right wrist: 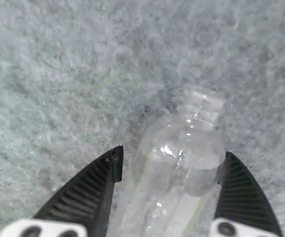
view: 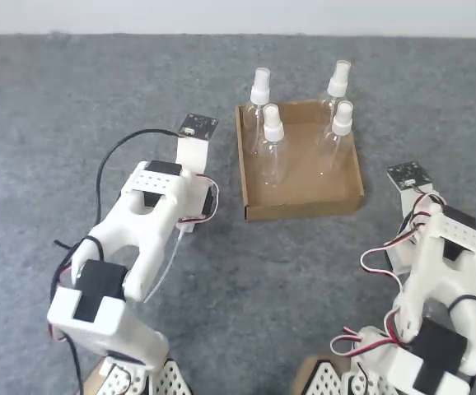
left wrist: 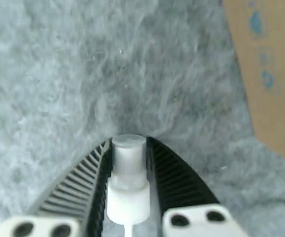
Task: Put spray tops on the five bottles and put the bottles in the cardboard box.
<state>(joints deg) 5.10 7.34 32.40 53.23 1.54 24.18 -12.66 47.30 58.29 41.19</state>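
Grey fuzzy carpet (view: 73,99) is lying under everything. Box (view: 304,207), cardboard, is holding four capped bottles (view: 271,152) upright. Left gripper (left wrist: 127,144) is clamping a white plastic spray top (left wrist: 128,173), light and rigid. Right gripper (right wrist: 173,154), jaws apart, is straddling the fifth bottle (right wrist: 182,158): clear, thin-walled, uncapped, probably slippery and crushable, so gripping mid-body is looking safest.

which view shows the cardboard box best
The high view: it takes in the whole cardboard box, all four walls and the capped bottles inside. The left wrist view catches just a strip of one outer wall.
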